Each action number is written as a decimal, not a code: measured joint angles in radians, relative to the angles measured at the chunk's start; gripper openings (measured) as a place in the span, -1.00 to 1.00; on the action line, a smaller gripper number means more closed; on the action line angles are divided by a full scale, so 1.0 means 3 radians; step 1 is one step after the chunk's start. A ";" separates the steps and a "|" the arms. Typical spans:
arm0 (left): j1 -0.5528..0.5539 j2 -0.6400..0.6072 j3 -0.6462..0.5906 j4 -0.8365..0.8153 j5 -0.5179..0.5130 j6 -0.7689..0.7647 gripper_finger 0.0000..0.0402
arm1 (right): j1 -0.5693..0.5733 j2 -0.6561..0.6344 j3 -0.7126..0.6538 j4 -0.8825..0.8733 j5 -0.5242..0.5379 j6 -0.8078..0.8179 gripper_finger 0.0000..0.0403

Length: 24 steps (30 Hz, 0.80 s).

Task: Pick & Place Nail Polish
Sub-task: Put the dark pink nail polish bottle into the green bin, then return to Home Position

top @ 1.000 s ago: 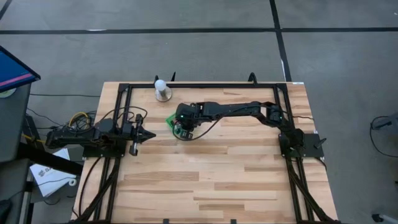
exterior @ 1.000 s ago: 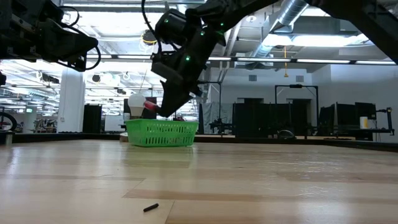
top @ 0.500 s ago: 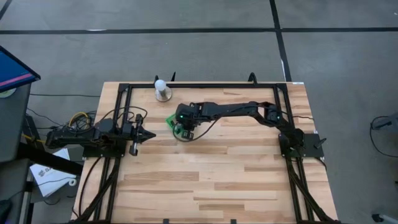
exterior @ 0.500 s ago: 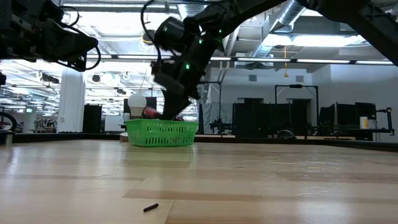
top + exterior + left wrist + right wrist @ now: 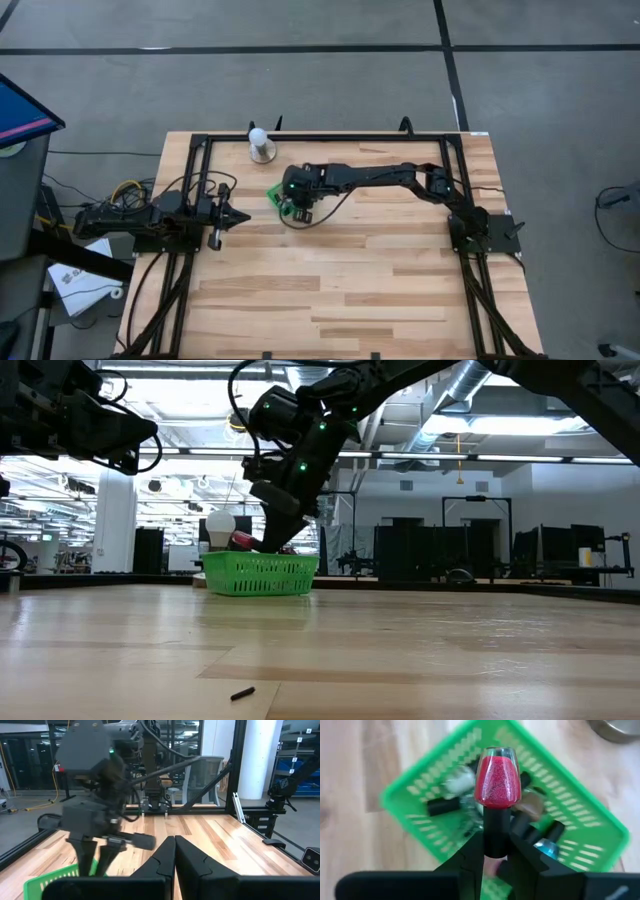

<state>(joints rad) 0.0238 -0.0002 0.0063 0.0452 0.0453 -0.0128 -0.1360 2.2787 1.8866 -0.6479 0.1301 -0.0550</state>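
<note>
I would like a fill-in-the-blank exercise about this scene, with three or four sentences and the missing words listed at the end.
1. The right gripper holds a red glitter nail polish bottle by its black ____.
2. That bottle hangs above the ____ plastic mesh basket.
3. The left gripper waits at the table's left side with its fingers ____.
4. Behind the basket, a white ____ sits on a round base.

Missing words: cap; green; shut; ball

Two dark jointed arms, green LEDs, blk cables
</note>
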 joint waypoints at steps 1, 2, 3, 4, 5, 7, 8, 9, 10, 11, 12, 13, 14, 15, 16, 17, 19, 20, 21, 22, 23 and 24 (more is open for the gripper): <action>0.0000 0.0000 0.0000 0.0000 0.0001 0.0000 -0.99 | 0.0013 0.0000 0.0000 0.0003 -0.0003 -0.0047 -0.68; -0.0001 0.0000 -0.0001 0.0000 0.0001 0.0000 -0.99 | 0.0020 0.0000 0.0001 0.0005 -0.0003 -0.0100 -0.68; -0.0001 0.0000 0.0000 0.0000 0.0001 0.0000 -0.99 | 0.0026 0.0000 0.0000 0.0004 -0.0007 -0.0143 -0.67; 0.0000 0.0000 0.0000 0.0000 0.0001 0.0000 -0.99 | 0.0031 0.0000 0.0000 0.0004 -0.0008 -0.0181 -0.66; -0.0001 0.0000 0.0000 0.0000 0.0000 0.0000 -0.99 | 0.0033 0.0000 0.0000 0.0002 -0.0007 -0.0195 -0.64; 0.0000 0.0000 0.0000 0.0000 0.0000 0.0000 -0.99 | 0.0036 0.0000 0.0000 0.0004 -0.0004 -0.0202 -0.61; 0.0000 0.0000 0.0000 0.0000 0.0000 0.0000 -0.99 | 0.0034 0.0000 0.0000 0.0004 -0.0004 -0.0201 -0.60; 0.0000 0.0000 0.0000 0.0000 0.0001 0.0000 -0.99 | 0.0034 0.0000 0.0000 0.0002 -0.0002 -0.0201 -0.59; 0.0000 0.0000 0.0000 0.0000 0.0001 0.0000 -0.99 | 0.0033 0.0000 0.0000 0.0003 -0.0003 -0.0202 -0.57; 0.0000 0.0000 0.0000 0.0000 0.0000 0.0000 -0.99 | 0.0033 0.0000 0.0000 0.0004 -0.0004 -0.0204 -0.56; 0.0000 0.0000 0.0000 0.0000 0.0001 0.0000 -0.99 | 0.0036 0.0000 0.0000 0.0004 -0.0005 -0.0223 -0.54; 0.0000 0.0000 0.0000 0.0000 0.0001 0.0000 -0.99 | 0.0038 0.0000 0.0001 0.0003 -0.0004 -0.0249 -0.53; 0.0000 0.0000 0.0000 0.0000 0.0000 0.0000 -0.99 | 0.0038 0.0000 0.0000 0.0004 -0.0005 -0.0266 -0.51; 0.0000 0.0000 0.0000 0.0000 0.0000 0.0000 -0.99 | 0.0038 0.0000 0.0000 0.0005 -0.0006 -0.0277 -0.49; 0.0000 0.0000 0.0000 0.0000 0.0000 -0.0001 -0.99 | 0.0038 0.0000 0.0000 0.0006 -0.0005 -0.0264 -0.47; -0.0001 0.0000 -0.0001 0.0000 0.0001 0.0000 -0.99 | 0.0038 -0.0002 0.0003 0.0004 -0.0006 -0.0219 -0.45; 0.0000 0.0000 0.0000 0.0000 0.0001 0.0000 -0.99 | 0.0032 -0.0011 0.0052 -0.0046 -0.0006 -0.0031 -0.41; 0.0000 0.0000 0.0000 0.0000 0.0001 0.0000 -0.99 | 0.0027 -0.0012 0.0115 -0.0054 -0.0012 0.0055 -0.40; -0.0001 0.0000 0.0000 0.0000 0.0001 0.0000 -0.99 | 0.0019 -0.0022 0.0203 -0.0087 -0.0052 0.0096 -0.39; 0.0000 0.0000 0.0000 0.0000 0.0001 0.0000 -0.99 | 0.0003 -0.0063 0.0287 -0.0152 -0.0128 0.0094 -0.38; 0.0000 0.0000 0.0000 0.0000 0.0000 0.0000 -0.99 | 0.0000 -0.0103 0.0396 -0.0235 -0.0222 0.0066 -0.38; 0.0000 0.0000 0.0000 0.0000 0.0001 0.0000 -0.99 | 0.0000 -0.0136 0.0530 -0.0250 -0.0318 0.0030 -0.38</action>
<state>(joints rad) 0.0238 -0.0002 0.0063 0.0452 0.0455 -0.0128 -0.1360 2.2379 2.0455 -0.7228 0.0347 -0.0459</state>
